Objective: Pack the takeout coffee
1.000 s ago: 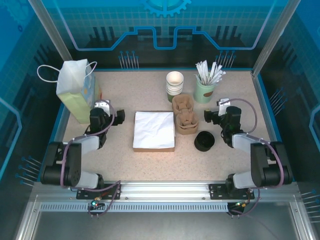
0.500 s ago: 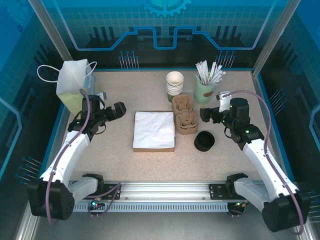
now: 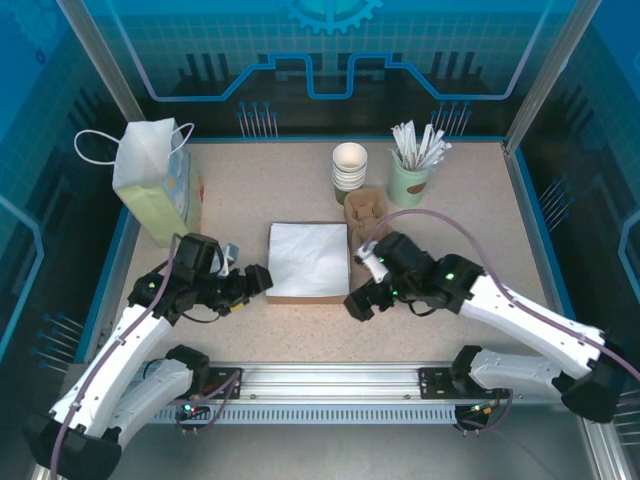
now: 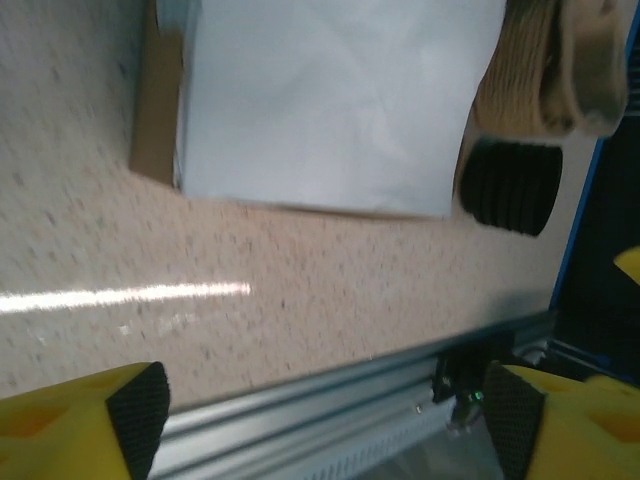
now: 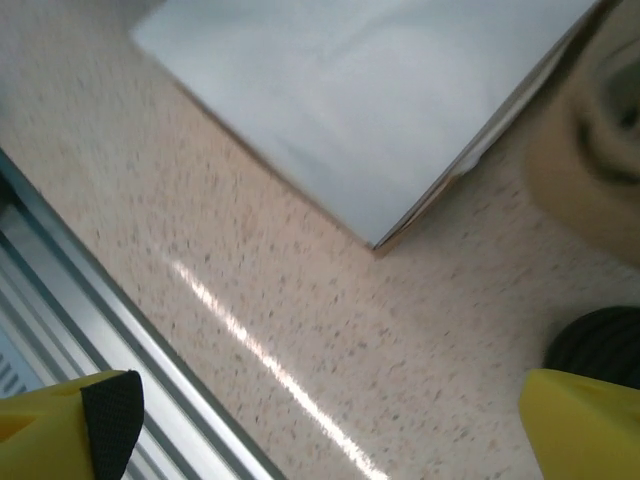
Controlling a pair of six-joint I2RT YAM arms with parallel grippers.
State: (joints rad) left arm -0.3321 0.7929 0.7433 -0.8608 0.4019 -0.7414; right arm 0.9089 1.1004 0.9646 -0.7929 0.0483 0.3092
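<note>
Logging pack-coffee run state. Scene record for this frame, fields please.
left gripper: open, empty, left of white paper
right gripper: open, empty, by the paper's near right corner
coffee cup: upright, back of table, untouched
cup carrier: just in front of the cup
paper bag: upright, back left

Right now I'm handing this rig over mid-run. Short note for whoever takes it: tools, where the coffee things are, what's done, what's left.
Left tool: open, empty, raised at the near-left corner of the white sheet.
Right tool: open, empty, at the sheet's near-right corner.
Takeout coffee cup: upright at the back of the table, just behind the brown pulp carrier, not gripped.
Paper bag: standing rear left.
Done: nothing packed.
Left: the whole job, pick up the cup and pack it.
</note>
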